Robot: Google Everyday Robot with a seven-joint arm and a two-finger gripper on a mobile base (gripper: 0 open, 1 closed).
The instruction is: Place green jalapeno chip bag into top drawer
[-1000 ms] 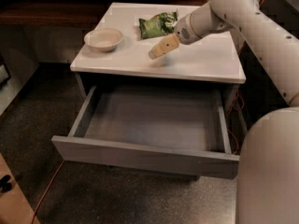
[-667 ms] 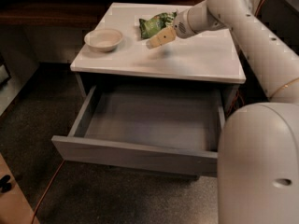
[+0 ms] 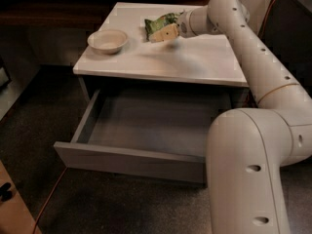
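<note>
Single-arm unit; only one gripper is present, so no choice of arm arises.

Location of item: the green jalapeno chip bag (image 3: 157, 24) lies on the white table (image 3: 195, 57), to the right of the beige bowl (image 3: 108, 41) as the camera sees it and slightly farther back. Bag and bowl are apart. The bag looks crumpled, and its long axis runs roughly across the table, the end away from the bowl sitting a little farther back.

Gripper: the gripper (image 3: 165, 34) is also right of the bowl, at the bag's near edge and overlapping it in this view. The arm (image 3: 253, 57) reaches in from the side away from the bowl, wrist roughly level with the bag. The bag therefore lies just beyond the gripper tip and slightly toward the bowl. Contact cannot be confirmed. Whether the gripper is released or clenched cannot be told, and no grasp is evident.

Receptacle: the top drawer (image 3: 131, 160) stands pulled out, below the bowl and toward the camera, its interior bare.

Assessment: the step in hand appears to be the approach to the pick, and the placing is not yet done. The grasp would best close across the bag's short dimension. The foil is likely to slide or crumple under a shallow pinch.
</note>
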